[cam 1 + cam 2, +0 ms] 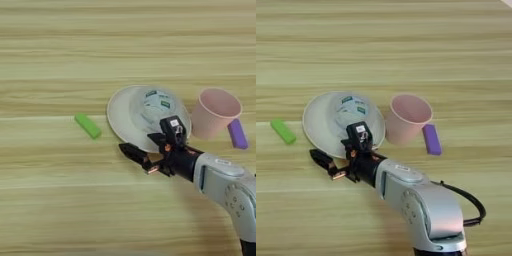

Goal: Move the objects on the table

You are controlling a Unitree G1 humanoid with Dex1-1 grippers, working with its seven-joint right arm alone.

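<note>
Tool: my right tool (pixel 152 150) sits at centre frame, its two black fingers spread apart, one lying low on the worktop to the left, the other raised over the near rim of the plate. It grips nothing that I can see.
Arm: the silver forearm (pixel 421 200) runs in from the lower right corner.
Plate: the round beige plate (pixel 120 112) lies just above the tool, centre frame; its near edge falls between the spread fingers, so I judge the step in hand to be a pinch on that rim.
Tape roll: the clear tape roll (pixel 157 104) with its green-white label rests on the plate, toward the plate's right half, just above the upper finger.
Cup: the pink cup (pixel 215 112) stands right of the plate, tilted in this view, mouth up, close to the plate's rim.
Purple block: the purple block (pixel 238 134) lies just right of the cup's base.
Green block: the green block (pixel 88 125) lies left of the plate, apart from it.
Worktop: the wooden worktop (pixel 60 50) fills the frame.
Doing it well: I would get the lower finger under the rim before closing, then drag slowly and level, since the roll could slide and the cup is close enough to be nudged.
</note>
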